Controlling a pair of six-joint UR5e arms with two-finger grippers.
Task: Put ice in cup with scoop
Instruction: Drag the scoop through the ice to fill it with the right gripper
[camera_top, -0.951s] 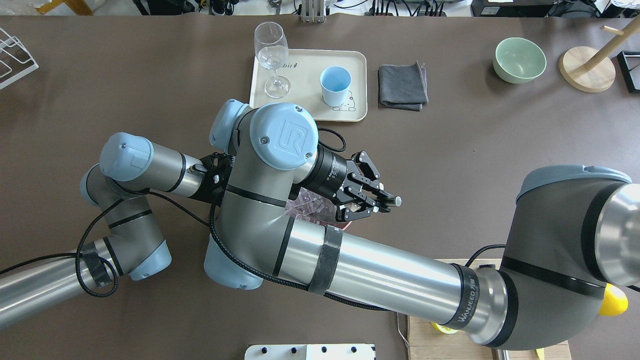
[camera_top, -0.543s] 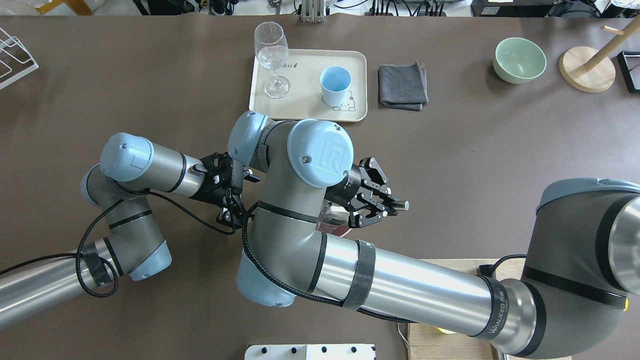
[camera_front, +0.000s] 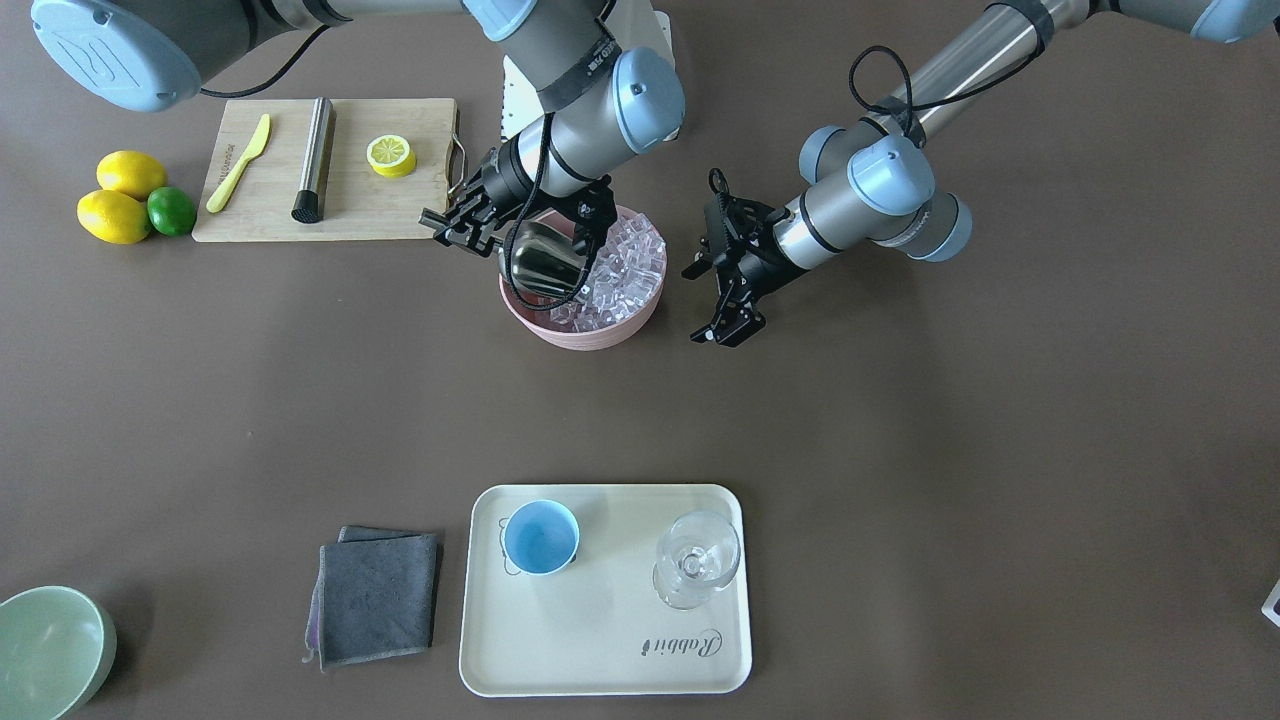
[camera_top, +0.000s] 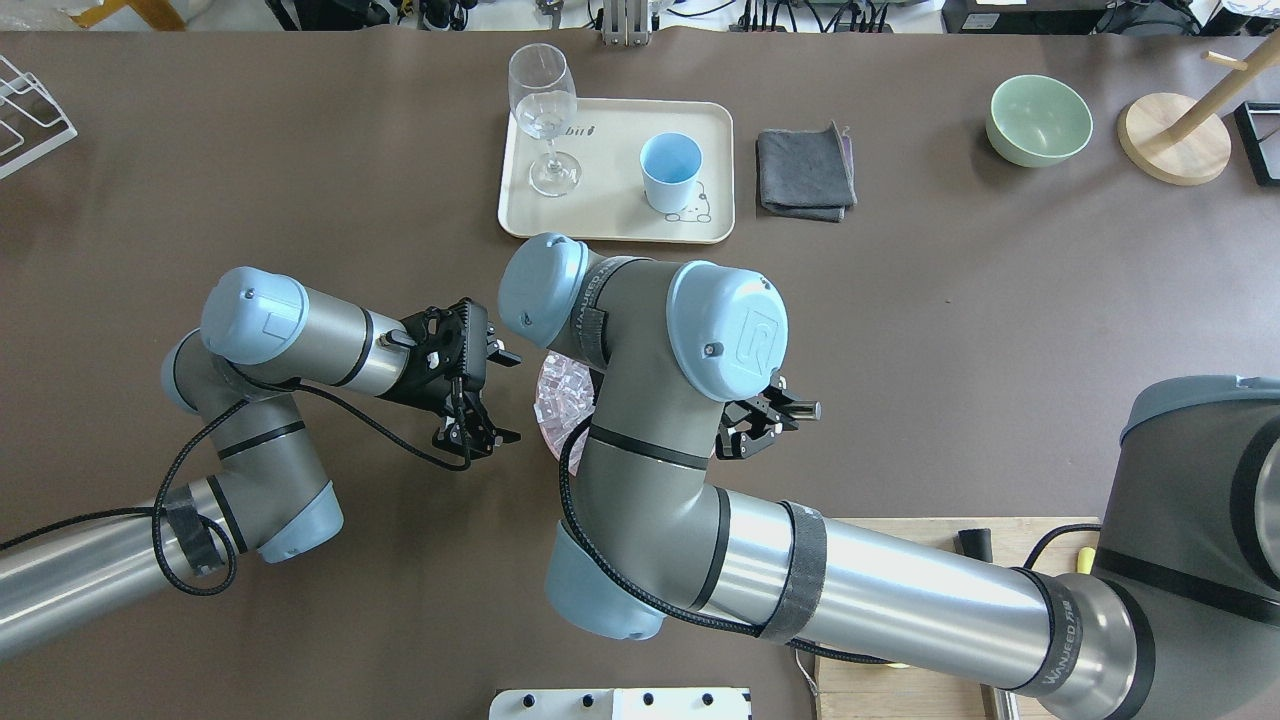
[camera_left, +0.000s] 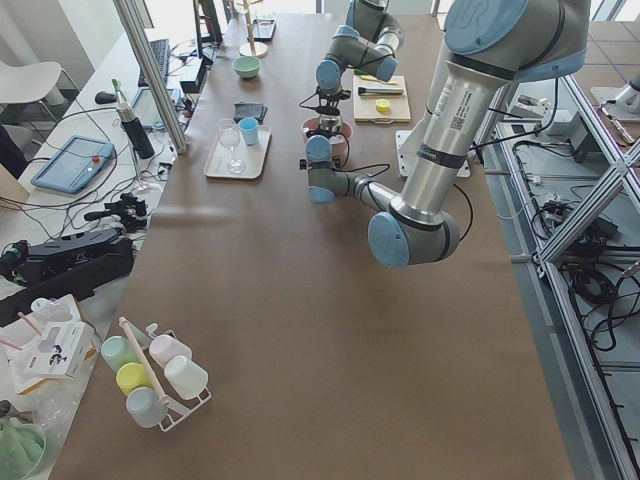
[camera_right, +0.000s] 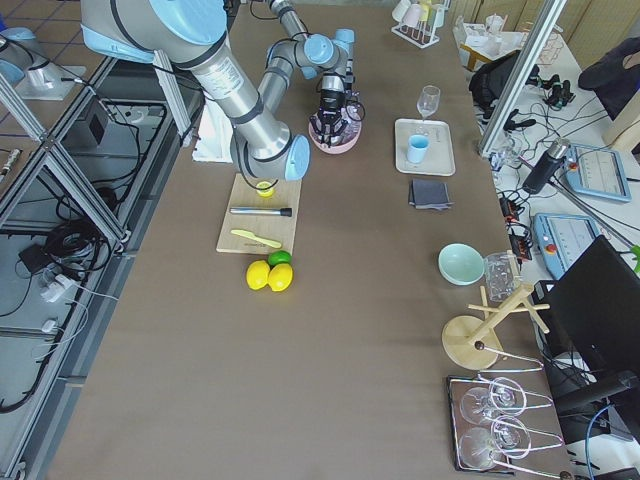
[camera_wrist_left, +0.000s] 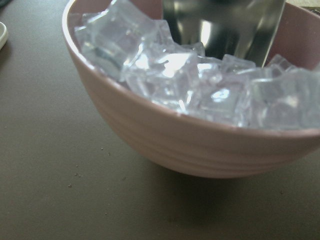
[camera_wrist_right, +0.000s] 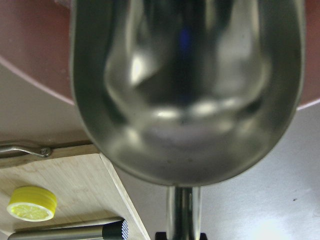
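My right gripper (camera_front: 465, 222) is shut on the thin rod handle of the steel scoop (camera_front: 540, 262). The scoop is tilted down into a pink bowl (camera_front: 580, 335), with its front edge among the ice (camera_front: 625, 262). The scoop fills the right wrist view (camera_wrist_right: 187, 90) and shows over the ice (camera_wrist_left: 200, 85) in the left wrist view (camera_wrist_left: 225, 25). My left gripper (camera_front: 712, 305) is open and empty, just beside the pink bowl. The light blue cup (camera_front: 540, 537) stands empty on a cream tray (camera_front: 600, 650), far from both grippers.
A clear stemmed glass (camera_front: 697, 560) shares the tray. A grey cloth (camera_front: 375, 595) and a pale green bowl (camera_front: 45, 650) lie past it. A cutting board (camera_front: 350, 205) with a steel cylinder (camera_front: 313, 160), lemon half and yellow knife sits near my right arm.
My right arm's wrist has swung to the right over the pink bowl, bringing the scoop nearer to level in the ice. The left arm has stayed put.
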